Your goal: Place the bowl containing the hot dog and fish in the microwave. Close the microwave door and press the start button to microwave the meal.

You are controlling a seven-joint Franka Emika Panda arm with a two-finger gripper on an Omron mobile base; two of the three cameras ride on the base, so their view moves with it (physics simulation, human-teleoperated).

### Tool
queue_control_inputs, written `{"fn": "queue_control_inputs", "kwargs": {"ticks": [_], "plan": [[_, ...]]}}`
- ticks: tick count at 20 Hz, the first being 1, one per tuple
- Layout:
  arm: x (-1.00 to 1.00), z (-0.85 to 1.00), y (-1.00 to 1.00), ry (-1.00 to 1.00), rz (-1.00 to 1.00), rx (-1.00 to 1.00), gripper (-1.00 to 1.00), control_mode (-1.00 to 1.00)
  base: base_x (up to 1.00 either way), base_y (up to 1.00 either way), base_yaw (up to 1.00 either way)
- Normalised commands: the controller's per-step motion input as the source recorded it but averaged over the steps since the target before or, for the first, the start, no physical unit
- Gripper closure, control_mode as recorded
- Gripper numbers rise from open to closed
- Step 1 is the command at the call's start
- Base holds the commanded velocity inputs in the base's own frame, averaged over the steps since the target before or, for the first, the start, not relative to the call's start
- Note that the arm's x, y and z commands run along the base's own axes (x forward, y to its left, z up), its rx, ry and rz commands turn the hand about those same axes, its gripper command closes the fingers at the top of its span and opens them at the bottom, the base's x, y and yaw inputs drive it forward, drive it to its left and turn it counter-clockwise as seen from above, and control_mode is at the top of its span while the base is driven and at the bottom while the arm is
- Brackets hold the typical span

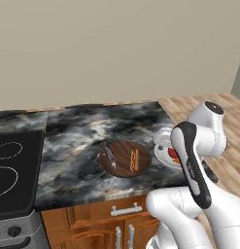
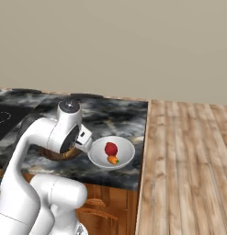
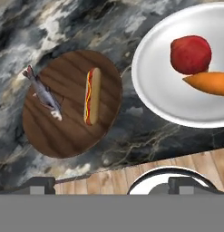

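I am looking down at a dark marbled counter [image 1: 82, 131] with the bowl [image 1: 125, 158] as my landmark: a shallow round brown dish sitting flat near the counter's front edge. Inside the bowl, the fish [image 1: 109, 154] lies along its stove-side half and the hot dog [image 1: 134, 160] lies along the other half, the two roughly parallel and apart. In the hand view the same bowl [image 3: 71, 103] sits toward the left, with the hot dog [image 3: 91, 96] clearly inside its rim and the fish's tail sticking out past it. Just beside the bowl, away from the stove, is a white plate [image 3: 163, 97] carrying a red fruit [image 3: 191, 54] and a carrot [image 3: 208, 83]. On the bowl's other side, well apart, a black stove top [image 1: 14, 170] meets the counter. My gripper [image 3: 111, 186] hangs above the counter's front edge near the bowl, jaws spread wide and holding nothing. Wooden cabinet doors [image 1: 107, 221] sit below the bowl.
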Motion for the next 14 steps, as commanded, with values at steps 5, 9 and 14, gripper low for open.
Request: {"fn": "queue_control_inputs", "kwargs": {"ticks": [5, 9, 14], "plan": [[-0.12, -0.30, 0.00, 0.19, -0.14, 0.08, -1.00, -1.00, 0.00, 0.00, 0.00], [0.00, -0.17, 0.00, 0.04, -0.07, 0.15, -1.00, -1.00, 0.00, 0.00, 0.00], [0.06, -0.35, 0.01, 0.00, -0.02, 0.11, -1.00, -1.00, 0.00, 0.00, 0.00]]}}
